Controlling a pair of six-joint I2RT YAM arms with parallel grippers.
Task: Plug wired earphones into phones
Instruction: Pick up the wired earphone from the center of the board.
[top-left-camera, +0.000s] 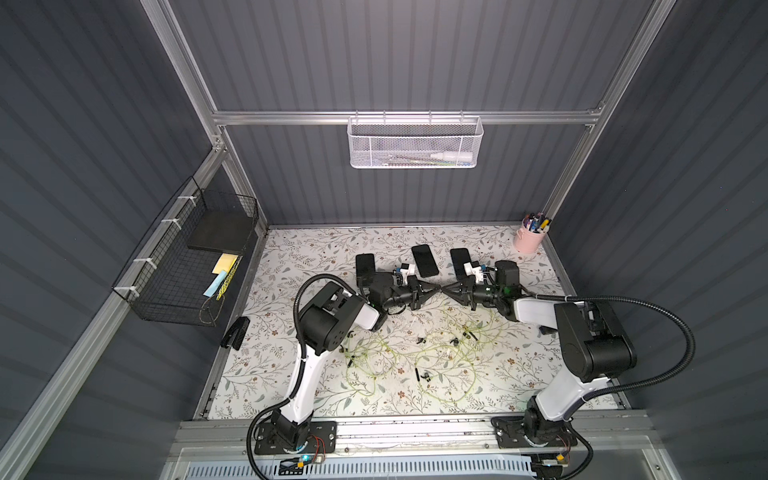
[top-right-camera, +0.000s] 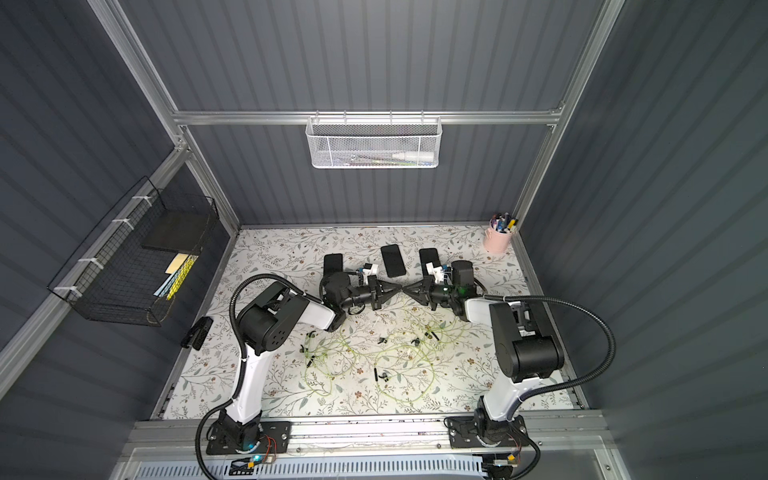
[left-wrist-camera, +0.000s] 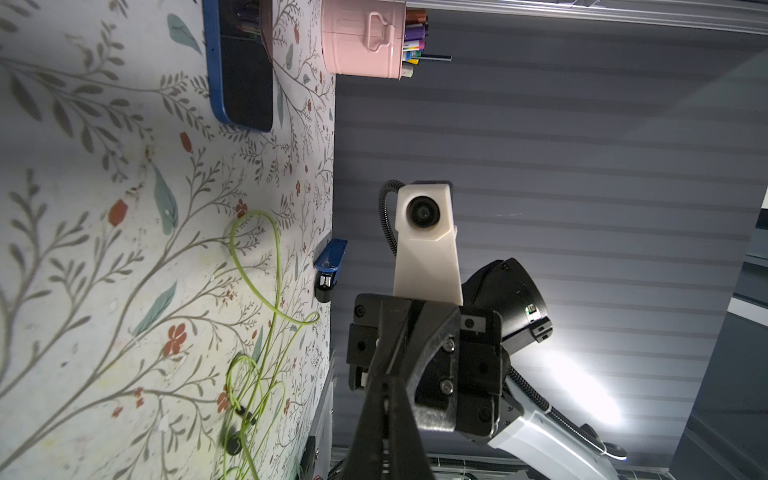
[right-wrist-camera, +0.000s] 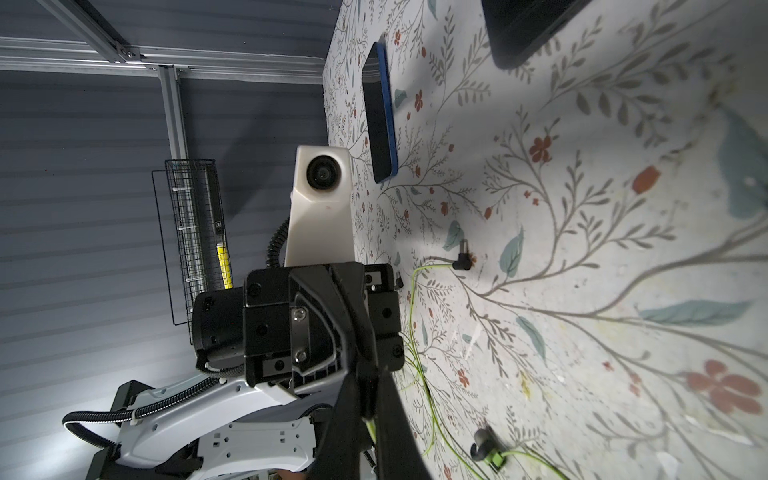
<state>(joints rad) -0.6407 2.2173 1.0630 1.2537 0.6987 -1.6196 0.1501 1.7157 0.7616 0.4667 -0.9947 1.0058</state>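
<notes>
Nearly tip-to-tip, left claw (top-left-camera: 437, 290) faces right claw (top-left-camera: 448, 289).

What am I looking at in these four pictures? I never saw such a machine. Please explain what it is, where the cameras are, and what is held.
It is a robot: a left arm and a right arm, fixed at the edge of a flowered table. Each ends in a gripper, a two-finger clamp. Two pictures look down from above, from almost the same place. The other two come from cameras on the wrists, each looking along its own gripper. On the table lie three phones, green earphones and a pink cup of pens. The left gripper and the right gripper meet tip to tip, both shut. A green cord shows inside the right one's grip; whether the left holds anything, I cannot see.
</notes>
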